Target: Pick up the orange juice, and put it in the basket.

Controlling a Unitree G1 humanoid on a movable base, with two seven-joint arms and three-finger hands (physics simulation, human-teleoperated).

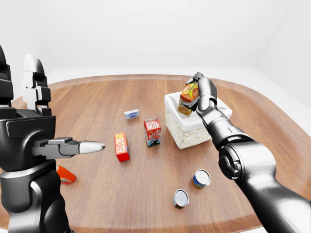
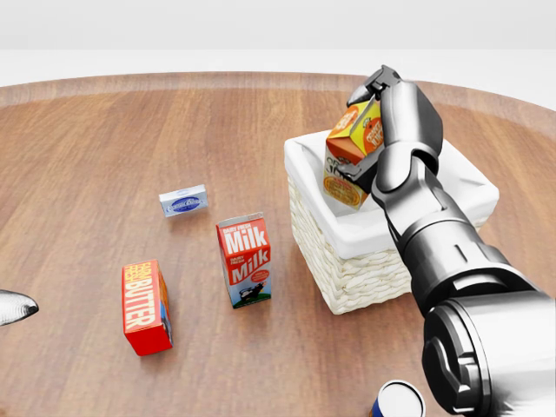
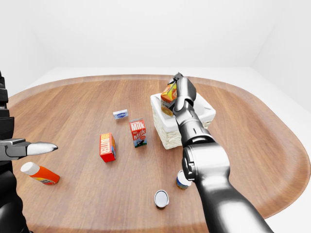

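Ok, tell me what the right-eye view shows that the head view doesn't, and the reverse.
Only the right-eye view shows the orange bottle lying at lower left, the upright silver can near the bottom, and the table's far right rim. The head view adds nothing of its own, only closer detail, such as the butter box's lettering. Both show the right hand holding the orange juice over the basket, the milk carton, the small blue-and-white box and the blue can.
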